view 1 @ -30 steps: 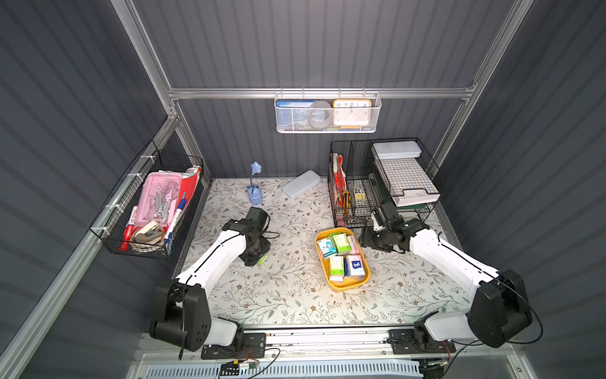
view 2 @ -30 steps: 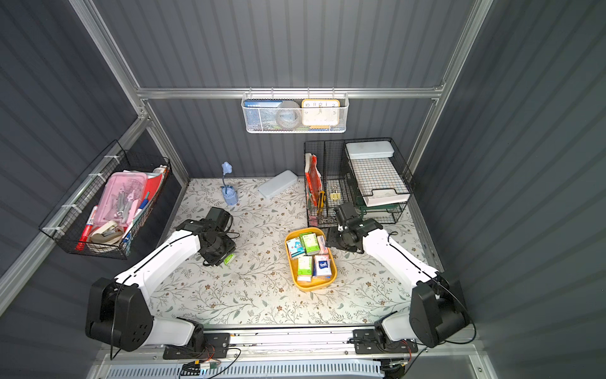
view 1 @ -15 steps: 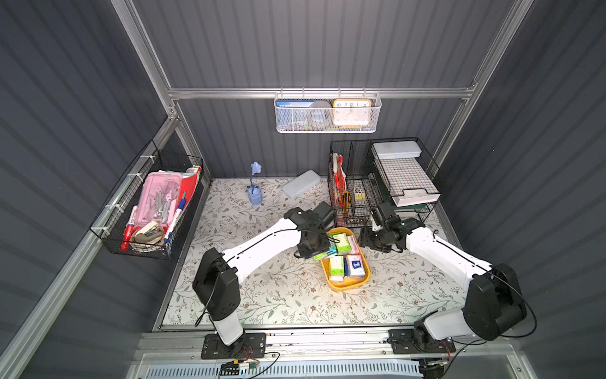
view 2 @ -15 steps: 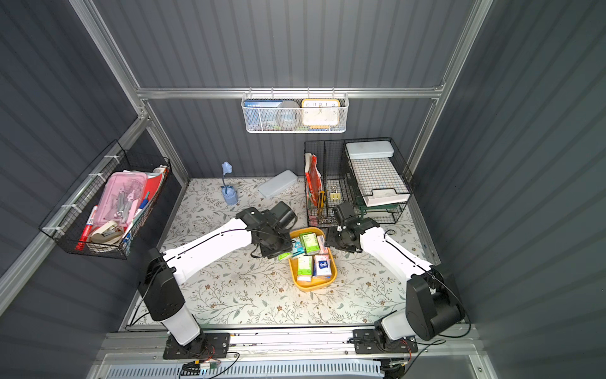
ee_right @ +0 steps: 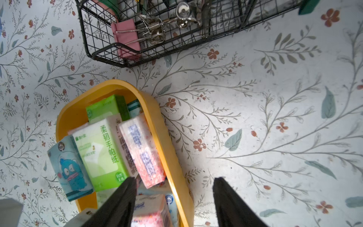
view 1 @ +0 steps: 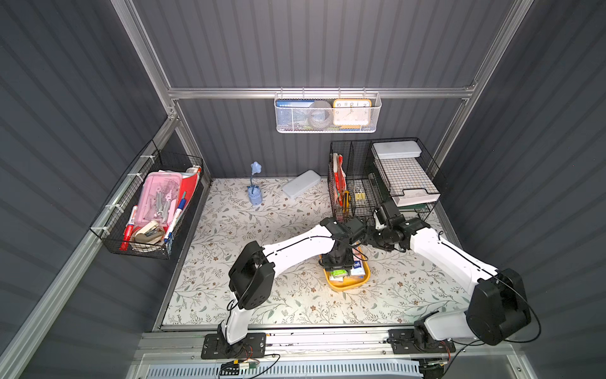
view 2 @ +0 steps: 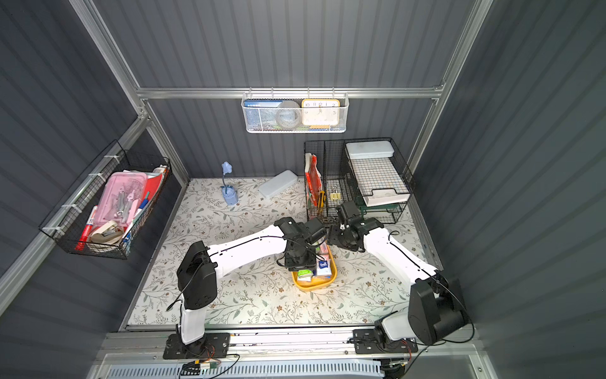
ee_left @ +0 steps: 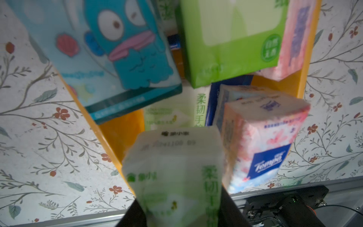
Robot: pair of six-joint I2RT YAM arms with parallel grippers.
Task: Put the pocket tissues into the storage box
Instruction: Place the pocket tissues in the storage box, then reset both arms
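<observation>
Reaching over storage box (view 1: 344, 288), left tool (ee_left: 180, 206) gripping green packet (ee_left: 172, 161); right tool (ee_right: 174, 179) spread, empty.

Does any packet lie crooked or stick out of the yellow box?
Yes. The teal cartoon packet lies tilted across the storage box rim, partly overhanging the table. The left gripper holds a light green packet above the box.

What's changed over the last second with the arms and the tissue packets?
The left gripper swung from the left of the table to over the storage box, carrying a light green packet held between its fingers. The right gripper stayed open beside the box, which has not moved.
</observation>
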